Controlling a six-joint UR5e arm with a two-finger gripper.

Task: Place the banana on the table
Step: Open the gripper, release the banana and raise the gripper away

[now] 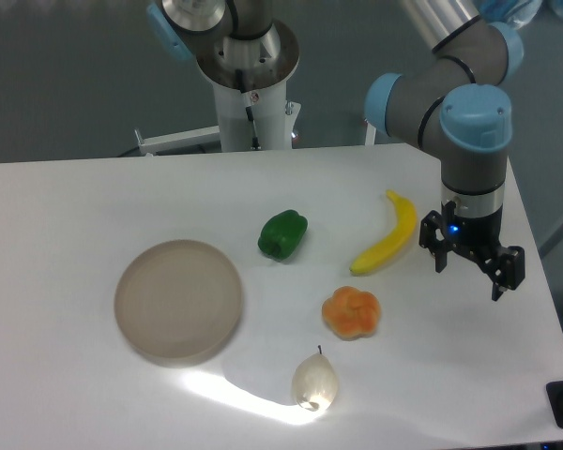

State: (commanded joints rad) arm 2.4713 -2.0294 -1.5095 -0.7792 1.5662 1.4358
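Observation:
The yellow banana (388, 236) lies flat on the white table (75, 206), right of centre, its whole curved length showing. My gripper (469, 278) hangs to the right of it, above the table near the right edge. Its fingers are spread apart with nothing between them, and a gap separates them from the banana.
A green pepper (282, 234) sits left of the banana. An orange lobed fruit (351, 312) lies just below the banana, a pale pear (314, 382) nearer the front. A round beige plate (178, 300) is at the left. The robot base (249, 94) stands at the back.

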